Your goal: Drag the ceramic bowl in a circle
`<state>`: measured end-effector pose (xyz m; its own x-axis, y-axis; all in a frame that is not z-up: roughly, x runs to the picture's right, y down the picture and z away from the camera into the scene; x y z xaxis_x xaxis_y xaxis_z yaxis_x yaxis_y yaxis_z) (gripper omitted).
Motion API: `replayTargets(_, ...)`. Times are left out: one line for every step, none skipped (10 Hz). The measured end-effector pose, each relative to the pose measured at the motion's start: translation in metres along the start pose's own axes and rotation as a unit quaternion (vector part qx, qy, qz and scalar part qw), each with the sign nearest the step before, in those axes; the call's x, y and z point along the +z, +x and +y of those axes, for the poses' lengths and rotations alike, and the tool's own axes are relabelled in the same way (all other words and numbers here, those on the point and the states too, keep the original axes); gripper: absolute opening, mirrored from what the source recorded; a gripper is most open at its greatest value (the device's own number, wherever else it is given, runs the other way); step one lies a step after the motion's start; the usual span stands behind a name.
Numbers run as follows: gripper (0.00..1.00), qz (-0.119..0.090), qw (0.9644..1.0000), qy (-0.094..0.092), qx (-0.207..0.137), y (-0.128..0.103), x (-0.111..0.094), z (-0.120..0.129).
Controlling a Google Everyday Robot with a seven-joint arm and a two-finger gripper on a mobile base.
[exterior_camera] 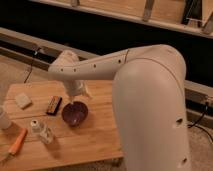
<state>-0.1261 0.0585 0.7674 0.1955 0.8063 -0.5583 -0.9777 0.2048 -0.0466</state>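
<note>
Big white robot arm reaches over light wooden table. Small round dark-maroon ceramic bowl sits mid-table, w/ gripper at its far rim; grip state can't be told. Black rectangular box lies just left of bowl, small clear bottle front-left, pale square block near left edge.

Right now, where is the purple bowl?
In the camera view, the ceramic bowl sits near the middle of the wooden table, just right of the dark flat box, with the robot's tool right above its far rim.
</note>
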Motion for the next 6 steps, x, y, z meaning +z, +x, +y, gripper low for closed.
replayTargets(0.65, 0.0, 1.0, 0.0, 0.001, -0.0001, 0.0003, -0.0018)
replayTargets(0.65, 0.0, 1.0, 0.0, 0.001, -0.0001, 0.0002, -0.0016)
replayTargets(0.65, 0.0, 1.0, 0.0, 0.0, -0.0001, 0.0, 0.0004)
replayTargets(0.65, 0.0, 1.0, -0.001, -0.001, -0.0001, -0.0001, 0.0013)
replayTargets(0.65, 0.0, 1.0, -0.001, -0.001, -0.0001, -0.0001, 0.0012)
replayTargets(0.65, 0.0, 1.0, -0.001, -0.001, -0.0002, -0.0001, 0.0011)
